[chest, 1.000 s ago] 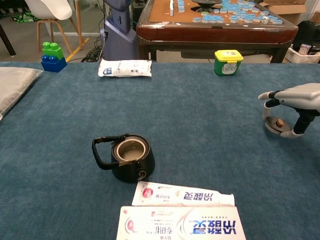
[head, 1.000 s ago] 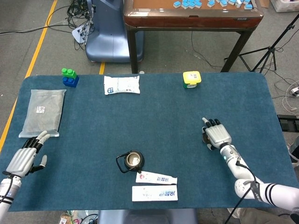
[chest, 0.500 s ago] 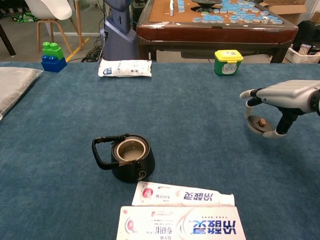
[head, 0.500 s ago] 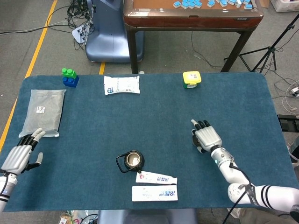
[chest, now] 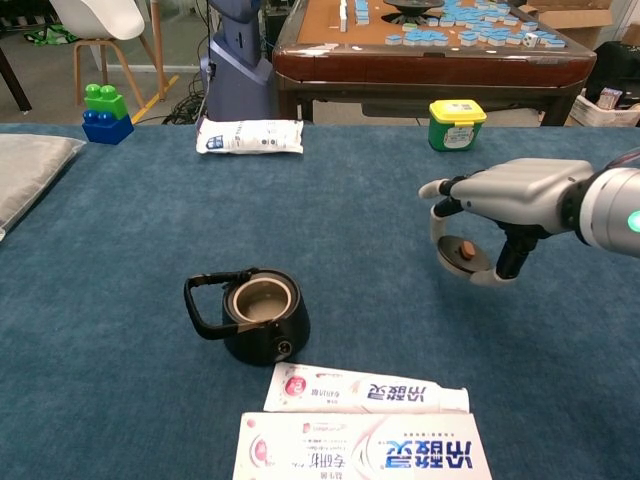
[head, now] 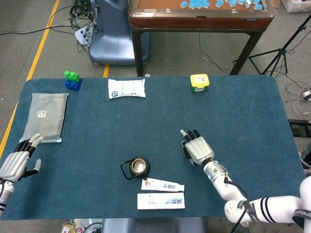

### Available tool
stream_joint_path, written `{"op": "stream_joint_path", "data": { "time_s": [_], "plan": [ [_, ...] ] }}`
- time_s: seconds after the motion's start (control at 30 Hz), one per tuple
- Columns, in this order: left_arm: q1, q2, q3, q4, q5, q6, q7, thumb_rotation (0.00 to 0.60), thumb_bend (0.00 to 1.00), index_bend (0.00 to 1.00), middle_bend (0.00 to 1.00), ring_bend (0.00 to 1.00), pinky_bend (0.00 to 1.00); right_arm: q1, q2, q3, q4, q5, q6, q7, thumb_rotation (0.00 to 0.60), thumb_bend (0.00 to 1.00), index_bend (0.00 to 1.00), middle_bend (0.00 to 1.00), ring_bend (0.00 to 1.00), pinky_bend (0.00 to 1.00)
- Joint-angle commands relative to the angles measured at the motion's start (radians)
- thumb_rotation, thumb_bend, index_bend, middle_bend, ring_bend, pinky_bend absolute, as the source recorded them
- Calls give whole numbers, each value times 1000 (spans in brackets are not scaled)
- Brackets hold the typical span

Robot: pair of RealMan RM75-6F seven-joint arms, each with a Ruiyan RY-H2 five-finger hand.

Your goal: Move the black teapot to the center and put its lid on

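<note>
Right hand grips lid above cloth; left hand released; teapot uncovered

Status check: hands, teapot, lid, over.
Right hand holds the round teapot lid above the cloth, right of the pot. Left hand open, idle. Black teapot uncovered, toothpaste tube right beside it.

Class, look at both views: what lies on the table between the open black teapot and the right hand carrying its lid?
Nothing: only bare blue cloth separates the teapot from the right hand holding the lid, clearest in the chest view.
</note>
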Motion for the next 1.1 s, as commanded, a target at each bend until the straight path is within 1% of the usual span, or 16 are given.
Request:
{"op": "stream_joint_path", "data": {
  "time_s": [0.03,0.37,0.6,0.8,1.1],
  "plan": [
    [4,-2,2,11,3,3,-14,600,560,0,0,0,0,19,-27,7,-29,20,32,-35,600,340,640,0,0,0],
    [21,-11,16,66,28,24,-78,600,560,0,0,0,0,81,-135,34,-65,81,101,-136,600,340,640,0,0,0],
    [33,-8,24,92,40,36,-115,600,559,0,0,0,0,124,-186,72,-88,114,142,-182,600,340,640,0,0,0],
    [37,-11,27,105,45,39,-137,600,560,0,0,0,0,157,-215,99,-76,154,136,-190,600,341,640,0,0,0],
    [45,-15,30,125,52,48,-162,600,560,0,0,0,0,211,-274,125,-50,188,133,-213,600,343,640,0,0,0]
  ]
}}
